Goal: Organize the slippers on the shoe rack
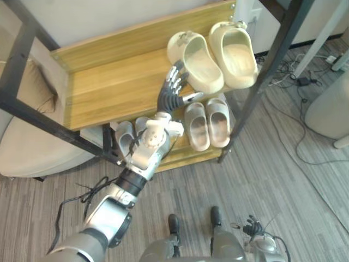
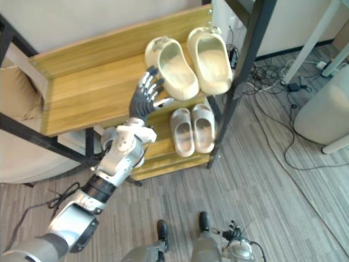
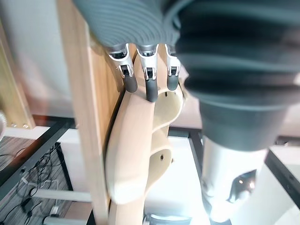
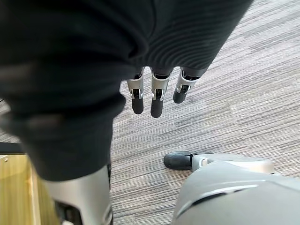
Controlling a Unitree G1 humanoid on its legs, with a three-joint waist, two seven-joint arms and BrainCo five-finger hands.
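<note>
- There are two big cream slippers (image 1: 199,63) on the top shelf (image 1: 103,90) of the shoe rack (image 1: 68,128)
- There are two small beige slippers (image 1: 207,124) on the lower shelf (image 1: 185,155), side by side, under the big ones
- There are two small grey slippers (image 1: 124,141) on the lower shelf too, partly hidden behind the robot's left arm
- The big cream slippers are wide and smooth with deep round openings, and small holes show in their sides
- They lie close together at the right end of the top shelf, with their openings facing up
- The left hand (image 1: 168,97) is up at the top shelf, just to the left of the nearer big slipper
- Its fingers (image 3: 149,86) are straight and spread and hold nothing; the tips are right at the slipper's side, and I cannot tell if they touch it
- The right hand (image 4: 157,93) hangs low over the grey carpet floor (image 1: 283,180), well apart from the rack, with loose straight fingers holding nothing
</note>
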